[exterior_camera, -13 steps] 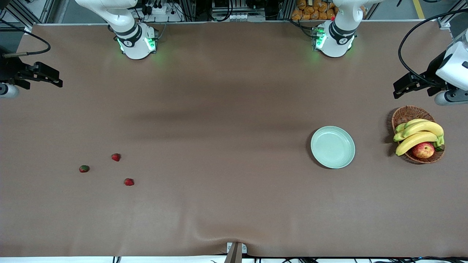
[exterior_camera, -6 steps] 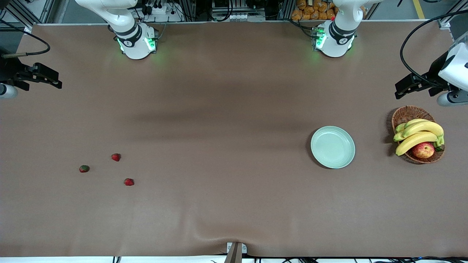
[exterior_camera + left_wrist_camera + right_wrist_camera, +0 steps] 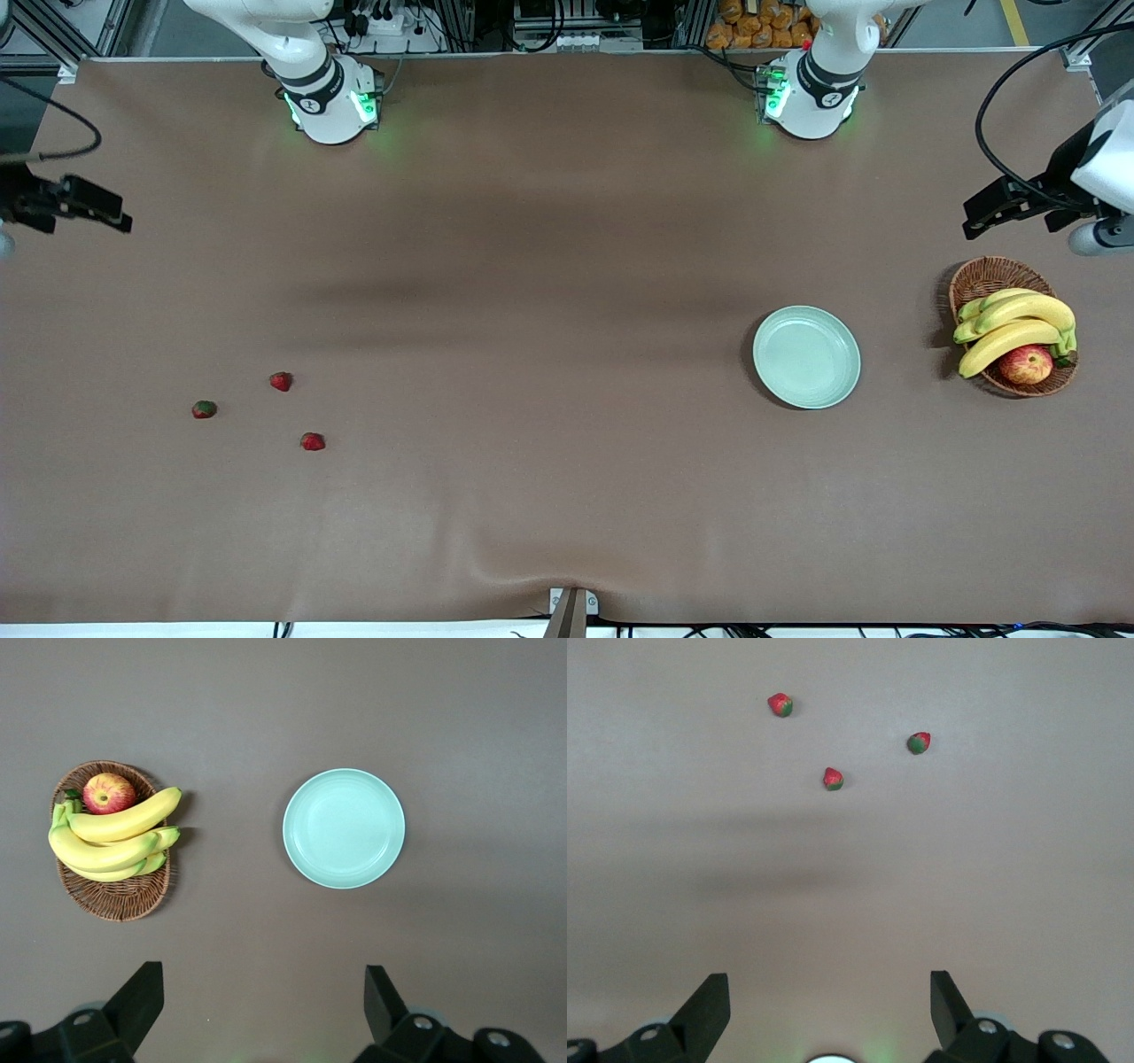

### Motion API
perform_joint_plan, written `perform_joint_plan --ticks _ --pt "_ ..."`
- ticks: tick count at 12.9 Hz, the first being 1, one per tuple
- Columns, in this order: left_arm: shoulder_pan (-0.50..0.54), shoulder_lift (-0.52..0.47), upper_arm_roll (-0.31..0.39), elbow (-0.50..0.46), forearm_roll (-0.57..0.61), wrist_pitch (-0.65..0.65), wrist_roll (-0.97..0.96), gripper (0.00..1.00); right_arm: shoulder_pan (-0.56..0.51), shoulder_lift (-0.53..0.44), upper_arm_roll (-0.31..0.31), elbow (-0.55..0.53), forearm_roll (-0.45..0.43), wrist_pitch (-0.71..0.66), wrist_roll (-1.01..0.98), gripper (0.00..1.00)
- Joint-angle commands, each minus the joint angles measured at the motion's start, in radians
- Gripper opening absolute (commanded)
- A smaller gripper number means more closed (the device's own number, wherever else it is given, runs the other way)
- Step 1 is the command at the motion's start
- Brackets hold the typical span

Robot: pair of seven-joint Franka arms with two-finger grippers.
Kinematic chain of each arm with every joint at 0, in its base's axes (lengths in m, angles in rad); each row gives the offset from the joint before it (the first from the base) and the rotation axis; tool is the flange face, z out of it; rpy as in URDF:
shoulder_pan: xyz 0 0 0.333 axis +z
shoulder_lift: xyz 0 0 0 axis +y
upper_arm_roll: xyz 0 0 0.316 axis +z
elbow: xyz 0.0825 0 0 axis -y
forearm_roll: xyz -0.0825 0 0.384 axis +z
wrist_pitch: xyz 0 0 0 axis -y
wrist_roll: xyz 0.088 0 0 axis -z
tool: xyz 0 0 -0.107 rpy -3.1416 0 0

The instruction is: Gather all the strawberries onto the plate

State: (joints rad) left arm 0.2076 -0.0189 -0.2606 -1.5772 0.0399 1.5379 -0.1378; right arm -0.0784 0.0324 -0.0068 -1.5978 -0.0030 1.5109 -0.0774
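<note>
A matt brown cloth-like table cover [image 3: 567, 266], faintly wrinkled. A smooth, glossy mint-green plate [image 3: 806, 357]. A rough woven wicker basket [image 3: 983, 279] holding smooth-skinned bananas [image 3: 1014, 323] and a shiny apple [image 3: 1026, 364].

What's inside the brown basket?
The basket holds a bunch of yellow bananas and one red-yellow apple. The fruit covers most of the basket's bottom, so anything lying underneath cannot be seen.

No text, label or number can be read anywhere.
</note>
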Motion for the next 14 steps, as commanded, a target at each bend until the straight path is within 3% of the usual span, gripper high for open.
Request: perform_joint_plan --ticks 1,6,14 --pt "0.021 -0.015 -0.006 -0.009 -0.014 -0.007 0.012 1.00 -0.009 0.114 0.011 -0.013 0.001 0.078 0.001 1.00" --pt "0.022 -0.012 -0.006 -0.015 -0.012 -0.005 0.010 1.00 0.017 0.338 0.013 -0.014 0.001 0.308 -0.001 1.00" --pt "0.024 -0.016 -0.006 -0.015 -0.014 -0.009 0.012 1.00 0.012 0.579 0.014 -0.014 0.000 0.610 -0.102 1.00"
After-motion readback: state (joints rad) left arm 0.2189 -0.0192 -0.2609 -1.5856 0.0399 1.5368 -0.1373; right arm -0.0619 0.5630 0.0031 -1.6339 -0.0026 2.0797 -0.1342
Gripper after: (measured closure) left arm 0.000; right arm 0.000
